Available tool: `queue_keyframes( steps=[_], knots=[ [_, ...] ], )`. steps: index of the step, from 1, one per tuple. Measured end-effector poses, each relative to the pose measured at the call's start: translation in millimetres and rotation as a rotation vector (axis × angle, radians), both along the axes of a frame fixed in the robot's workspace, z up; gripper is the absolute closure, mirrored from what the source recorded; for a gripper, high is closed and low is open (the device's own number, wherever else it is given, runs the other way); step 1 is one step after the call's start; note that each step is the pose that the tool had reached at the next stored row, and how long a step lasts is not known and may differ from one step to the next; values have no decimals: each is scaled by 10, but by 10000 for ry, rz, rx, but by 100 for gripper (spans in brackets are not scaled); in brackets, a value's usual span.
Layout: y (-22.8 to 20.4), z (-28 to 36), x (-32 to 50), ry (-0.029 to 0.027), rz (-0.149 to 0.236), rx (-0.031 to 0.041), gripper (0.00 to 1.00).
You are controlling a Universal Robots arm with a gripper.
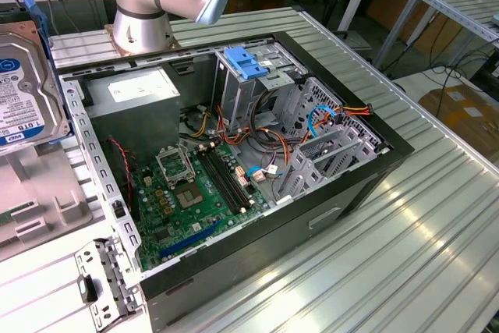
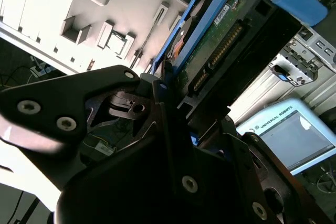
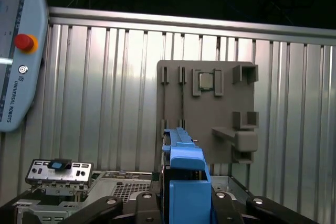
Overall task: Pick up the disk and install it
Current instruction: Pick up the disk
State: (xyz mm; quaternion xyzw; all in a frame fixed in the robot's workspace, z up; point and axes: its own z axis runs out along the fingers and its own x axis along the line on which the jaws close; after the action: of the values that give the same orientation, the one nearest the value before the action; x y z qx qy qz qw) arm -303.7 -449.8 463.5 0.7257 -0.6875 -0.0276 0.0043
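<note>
The disk (image 1: 27, 87) is clamped fast in the gripper (image 3: 186, 204) and held aloft, well apart from the open computer case (image 1: 390, 154). The pick-up is judged done; installation is not yet made.

I count one disk (image 1: 23, 87), the single one clamped in my one gripper (image 3: 181, 205), at nine o'clock in the exterior view. One open computer case (image 1: 257, 263) lies at the centre. Inside it are one green motherboard (image 1: 168, 208) at seven o'clock, one grey power supply box (image 1: 132, 115) at eleven and one pale-blue clip (image 1: 248, 61) at twelve. Outside the case, one metal bracket (image 1: 105, 282) sits at seven o'clock. The first wrist view adds one grey fixture plate (image 3: 210, 108) carrying one chip (image 3: 205, 81), and one teach pendant (image 3: 16, 77) with one red button (image 3: 23, 42).
</note>
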Motion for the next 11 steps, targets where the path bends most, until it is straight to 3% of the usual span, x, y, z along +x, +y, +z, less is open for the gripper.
queue_keyframes(
  steps=[11],
  knots=[
    [-5, -2, 106, -1, 0, 0, 63]
  ],
)
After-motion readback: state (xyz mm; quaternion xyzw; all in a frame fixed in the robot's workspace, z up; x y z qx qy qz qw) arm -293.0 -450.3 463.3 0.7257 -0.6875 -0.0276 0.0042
